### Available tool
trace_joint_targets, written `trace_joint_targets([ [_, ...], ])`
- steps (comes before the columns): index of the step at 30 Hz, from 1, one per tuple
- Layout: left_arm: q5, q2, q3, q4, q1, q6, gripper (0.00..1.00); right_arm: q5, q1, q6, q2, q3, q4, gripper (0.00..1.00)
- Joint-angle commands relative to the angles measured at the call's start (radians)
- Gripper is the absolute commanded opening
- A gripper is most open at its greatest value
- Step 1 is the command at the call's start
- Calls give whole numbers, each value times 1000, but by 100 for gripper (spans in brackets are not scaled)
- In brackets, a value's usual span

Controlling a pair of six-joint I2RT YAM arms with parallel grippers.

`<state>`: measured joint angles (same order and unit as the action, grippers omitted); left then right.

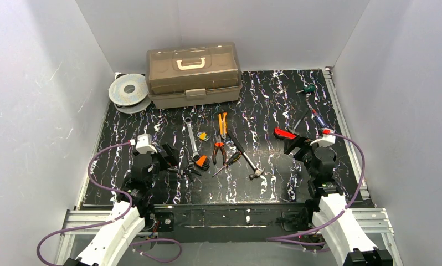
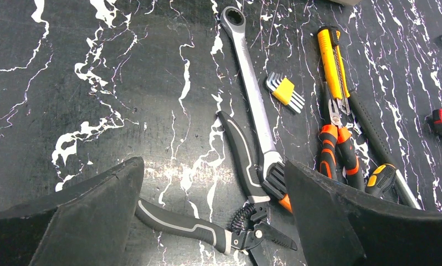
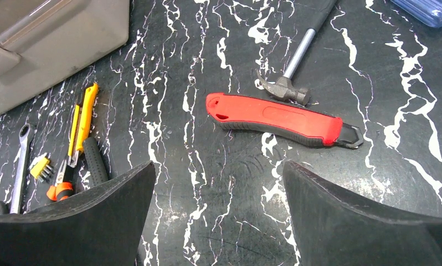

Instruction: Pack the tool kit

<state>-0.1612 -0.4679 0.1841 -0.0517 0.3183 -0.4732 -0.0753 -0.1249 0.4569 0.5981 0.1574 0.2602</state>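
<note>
Back-left corner of the bench (image 1: 263, 100): the wire spool (image 1: 129, 90) sits just beside the closed toolbox (image 1: 194, 75), which stands at the back edge. The left gripper (image 2: 212, 166) hangs wide open and empty left of the wrench (image 2: 252, 83), a black-and-grey-handled tool just beside it. Further right, the red knife (image 3: 274, 119) lies flat by a small hammer (image 3: 282, 88), the right gripper (image 3: 217, 166) spread empty on its near side

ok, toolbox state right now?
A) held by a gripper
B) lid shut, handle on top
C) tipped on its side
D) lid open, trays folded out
B: in the top view the toolbox stands upright at the back with its smoky lid down and the cream handle on top, while the wrench and hammer lie loose in front of it.
</note>
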Motion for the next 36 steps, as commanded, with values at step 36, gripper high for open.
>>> trace_joint_targets([
  [36,91,-733,806,61,-221,-94,98,320,-84,219,654,892,-187,95],
])
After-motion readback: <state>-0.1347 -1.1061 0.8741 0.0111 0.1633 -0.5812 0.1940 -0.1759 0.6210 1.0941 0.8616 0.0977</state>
